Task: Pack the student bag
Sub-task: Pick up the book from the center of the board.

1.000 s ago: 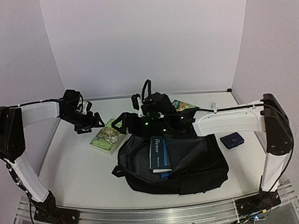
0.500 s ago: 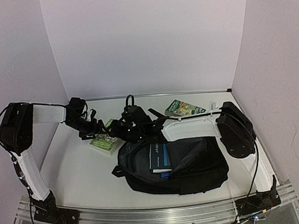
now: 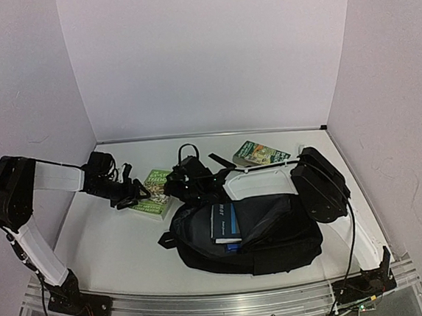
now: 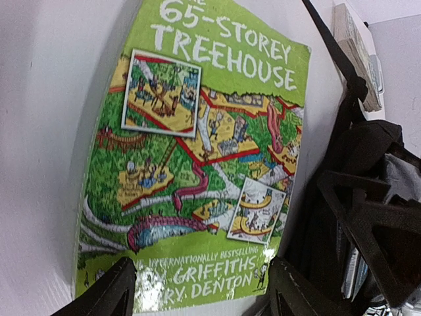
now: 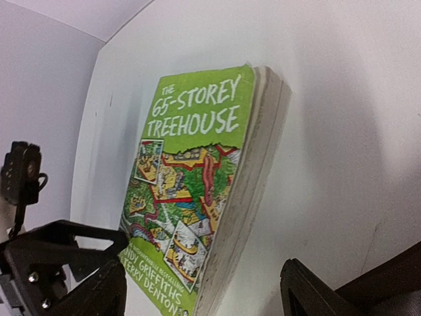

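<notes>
The student bag (image 3: 269, 234) lies open at the table's front centre, with a dark blue book (image 3: 225, 222) standing in its mouth. A green paperback, "65-Storey Treehouse" (image 3: 153, 192), lies flat on the table just left of the bag's top. My left gripper (image 3: 131, 197) sits low at the book's left end, open. In the left wrist view its fingers (image 4: 117, 293) flank the green book's (image 4: 197, 151) bottom edge. My right gripper (image 3: 175, 185) hovers at the book's right side, open and empty. In the right wrist view the green book (image 5: 191, 191) lies ahead of the right gripper (image 5: 200, 280).
A second green-covered book (image 3: 258, 152) lies at the back right of centre. The bag's strap and black fabric (image 4: 368, 204) crowd the book's right side. The right arm's forearm (image 3: 261, 177) spans the bag's top. White walls enclose the back and both sides.
The left gripper has dropped forward onto the green book's end and narrowed a little. The right arm has come down over the bag's top, bringing its gripper beside the same book.
</notes>
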`<state>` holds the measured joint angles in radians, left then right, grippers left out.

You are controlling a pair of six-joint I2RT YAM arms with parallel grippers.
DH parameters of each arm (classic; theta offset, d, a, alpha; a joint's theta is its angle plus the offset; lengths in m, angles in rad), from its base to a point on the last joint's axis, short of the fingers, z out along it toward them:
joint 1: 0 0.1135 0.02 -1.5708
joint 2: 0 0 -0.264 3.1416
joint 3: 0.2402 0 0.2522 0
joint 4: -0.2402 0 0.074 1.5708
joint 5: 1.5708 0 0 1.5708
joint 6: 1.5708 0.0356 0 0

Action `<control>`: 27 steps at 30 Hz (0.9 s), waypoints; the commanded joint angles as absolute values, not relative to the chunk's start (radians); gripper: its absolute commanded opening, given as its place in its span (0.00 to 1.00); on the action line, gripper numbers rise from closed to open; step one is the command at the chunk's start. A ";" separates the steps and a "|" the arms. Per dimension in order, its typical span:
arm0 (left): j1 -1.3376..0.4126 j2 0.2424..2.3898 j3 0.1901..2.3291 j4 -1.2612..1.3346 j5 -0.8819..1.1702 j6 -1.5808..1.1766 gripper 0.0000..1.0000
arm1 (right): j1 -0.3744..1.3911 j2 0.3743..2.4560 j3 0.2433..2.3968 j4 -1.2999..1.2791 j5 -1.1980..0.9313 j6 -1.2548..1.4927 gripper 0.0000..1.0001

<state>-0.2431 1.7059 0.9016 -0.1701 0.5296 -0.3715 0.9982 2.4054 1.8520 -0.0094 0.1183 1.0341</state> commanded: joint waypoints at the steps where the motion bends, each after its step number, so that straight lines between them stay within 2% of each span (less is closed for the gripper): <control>1: -0.248 1.615 0.896 -0.263 0.517 -0.387 0.73 | 0.961 2.480 1.933 -0.035 0.075 1.039 0.79; 6: -0.238 1.673 1.021 -0.370 0.418 -0.343 0.79 | 0.943 2.547 2.010 -0.035 -0.004 1.032 0.74; 16: -0.232 1.886 1.133 -0.335 0.444 -0.360 0.81 | 0.933 2.623 2.087 -0.032 -0.072 1.047 0.74; 23: -0.233 1.905 1.095 -0.283 0.544 -0.347 0.76 | 0.933 2.677 2.144 -0.033 -0.107 1.066 0.73; 27: -0.233 1.891 1.059 -0.242 0.601 -0.356 0.69 | 0.933 2.716 2.177 0.032 -0.193 1.080 0.72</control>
